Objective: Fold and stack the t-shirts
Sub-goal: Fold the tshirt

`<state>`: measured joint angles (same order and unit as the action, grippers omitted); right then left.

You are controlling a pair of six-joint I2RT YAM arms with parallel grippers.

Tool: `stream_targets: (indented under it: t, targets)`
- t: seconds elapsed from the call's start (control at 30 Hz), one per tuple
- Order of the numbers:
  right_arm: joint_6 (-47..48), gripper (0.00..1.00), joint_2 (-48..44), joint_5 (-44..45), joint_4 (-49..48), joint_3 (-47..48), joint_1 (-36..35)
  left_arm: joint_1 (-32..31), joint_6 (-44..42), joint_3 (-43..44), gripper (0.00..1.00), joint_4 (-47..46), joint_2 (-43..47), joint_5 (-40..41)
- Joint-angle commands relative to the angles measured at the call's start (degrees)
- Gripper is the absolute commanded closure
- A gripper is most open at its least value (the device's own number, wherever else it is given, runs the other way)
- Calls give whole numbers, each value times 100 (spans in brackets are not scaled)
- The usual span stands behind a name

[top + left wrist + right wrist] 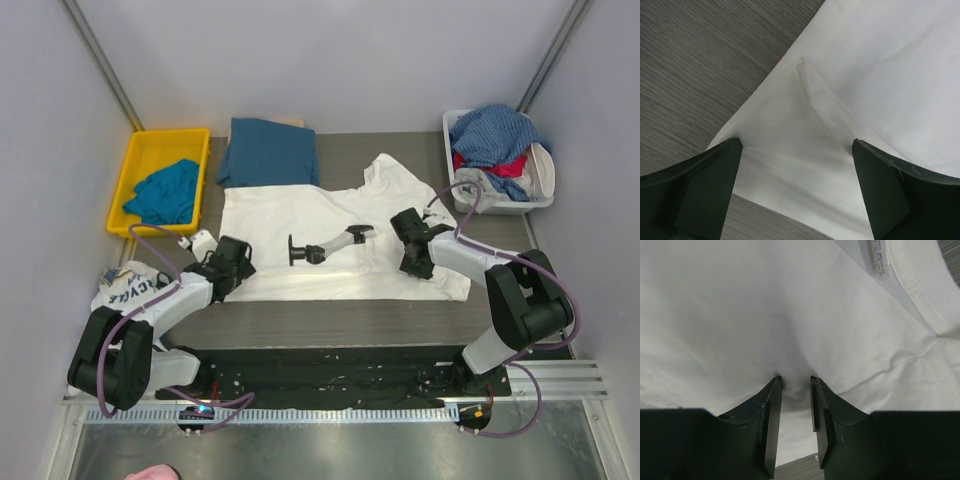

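Both grippers at the large white cotton t-shirt point(330, 235), one pinching, one spread wide.

The white t-shirt lies spread on the grey wood-grain table point(350, 320), at mid-table, a black-and-silver mechanical arm point(325, 245) showing over its middle. The right gripper point(796, 385) has its jaws drawn close on a small pinch of white fabric near the shirt's right near portion; the collar and label point(879, 260) sit beyond it. The left gripper point(797, 165) stands fully spread over the shirt's left near corner, holding nothing; whether its fingertips touch the cloth cannot be confirmed from the wrist view. A folded dark blue t-shirt point(268, 152) rests at the far edge, touching the white shirt's far left corner. A yellow plastic tray point(140, 160) with teal cloth sits far left; a white basket point(470, 195) of mixed garments sits far right.
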<state>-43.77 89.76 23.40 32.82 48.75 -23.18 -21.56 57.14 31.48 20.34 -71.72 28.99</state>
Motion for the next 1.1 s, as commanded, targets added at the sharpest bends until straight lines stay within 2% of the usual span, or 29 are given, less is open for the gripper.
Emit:
stream_targets:
  t: [0.0, 0.27, 0.5, 0.63, 0.8, 0.93, 1.07]
  targets:
    - [-62, 64, 227, 569, 717, -278, 156, 73, 218, 7, 0, 594, 88, 475]
    - [-185, 64, 7, 649, 814, -314, 217, 73, 315, 50, 0, 796, 220, 581]
    - [60, 64, -783, 658, 928, -129, 217, 73, -150, 753, 0, 1174, 905, 704]
    - [395, 63, -1354, 350, 920, 72, 209, 73, -362, 1035, 0, 1174, 1344, 608]
    - [807, 60, -1882, -211, 579, 65, 191, 64, -880, 1000, 0, 674, 1600, 108]
    - [1142, 58, -1997, -976, 67, -67, 191, -23, -1267, 641, 0, -404, 1513, -771]
    - [1300, 57, -1716, -1162, -65, -76, 42, -637, -1434, 578, 0, -943, 978, -1045]
